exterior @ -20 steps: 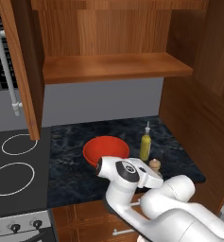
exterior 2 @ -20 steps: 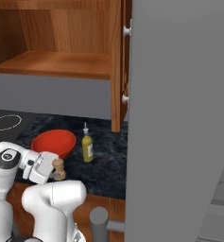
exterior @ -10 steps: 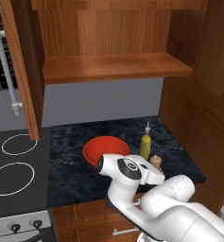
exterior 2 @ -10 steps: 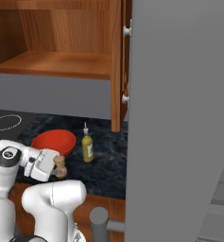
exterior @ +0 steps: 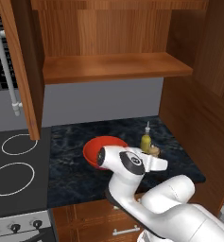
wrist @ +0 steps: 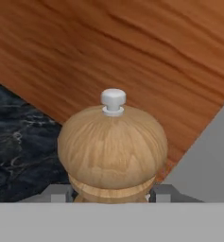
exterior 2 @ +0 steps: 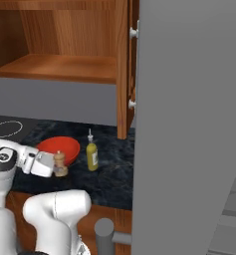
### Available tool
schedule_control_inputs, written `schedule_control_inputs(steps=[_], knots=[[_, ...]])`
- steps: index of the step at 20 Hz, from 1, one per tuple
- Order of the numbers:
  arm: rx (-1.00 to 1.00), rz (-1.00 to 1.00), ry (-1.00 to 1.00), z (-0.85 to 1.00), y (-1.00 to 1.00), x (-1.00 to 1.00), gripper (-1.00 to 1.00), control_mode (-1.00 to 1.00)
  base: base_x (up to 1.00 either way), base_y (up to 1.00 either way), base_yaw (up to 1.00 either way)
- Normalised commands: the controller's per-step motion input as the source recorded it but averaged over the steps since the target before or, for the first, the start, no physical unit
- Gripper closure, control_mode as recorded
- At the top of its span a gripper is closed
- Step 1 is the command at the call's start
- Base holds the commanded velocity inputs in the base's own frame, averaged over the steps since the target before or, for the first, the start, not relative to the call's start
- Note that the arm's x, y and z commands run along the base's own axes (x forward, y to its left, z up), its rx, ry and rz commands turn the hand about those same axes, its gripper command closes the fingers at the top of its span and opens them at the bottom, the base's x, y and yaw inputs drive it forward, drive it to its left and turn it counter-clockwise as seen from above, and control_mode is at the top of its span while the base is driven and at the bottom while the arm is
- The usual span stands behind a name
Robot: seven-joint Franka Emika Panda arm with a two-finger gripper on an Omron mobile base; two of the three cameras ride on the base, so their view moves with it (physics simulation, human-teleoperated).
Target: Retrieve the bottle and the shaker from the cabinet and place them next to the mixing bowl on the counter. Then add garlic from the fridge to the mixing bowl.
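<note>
My gripper [wrist: 111, 196] is shut on the wooden shaker [wrist: 112, 146], a round-topped mill with a white knob. The shaker [exterior: 154, 151] is upright at the counter, just right of the red mixing bowl [exterior: 88, 147] and in front of the yellow bottle [exterior: 146, 140]. From the right base view, the gripper [exterior 2: 57, 168] holds the shaker [exterior 2: 60, 160] in front of the bowl [exterior 2: 64, 145], left of the bottle [exterior 2: 92, 155]. I cannot tell whether the shaker's base touches the counter. The garlic is out of view.
The open cabinet's wooden shelf [exterior: 113, 66] hangs above the dark marble counter [exterior: 71, 170], its door [exterior: 19, 71] swung out at left. A stove top [exterior: 9, 165] lies to the left. A tall grey panel [exterior 2: 189, 124] and a wooden side wall [exterior: 198, 118] close the right.
The gripper with the shaker has shifted a little farther back over the counter, nearer the bottle. Bowl and bottle have not moved.
</note>
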Motion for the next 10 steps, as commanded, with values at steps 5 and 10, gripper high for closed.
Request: schedule_control_inputs(steps=[5, 10], knots=[[0.00, 0.64, 0.15, 0.00, -0.04, 0.00, 1.00, -1.00, 0.00, 0.00, 0.00], [0.00, 0.67, 0.24, 0.01, -0.17, 0.00, 1.00, -1.00, 0.00, 0.00, 0.00]])
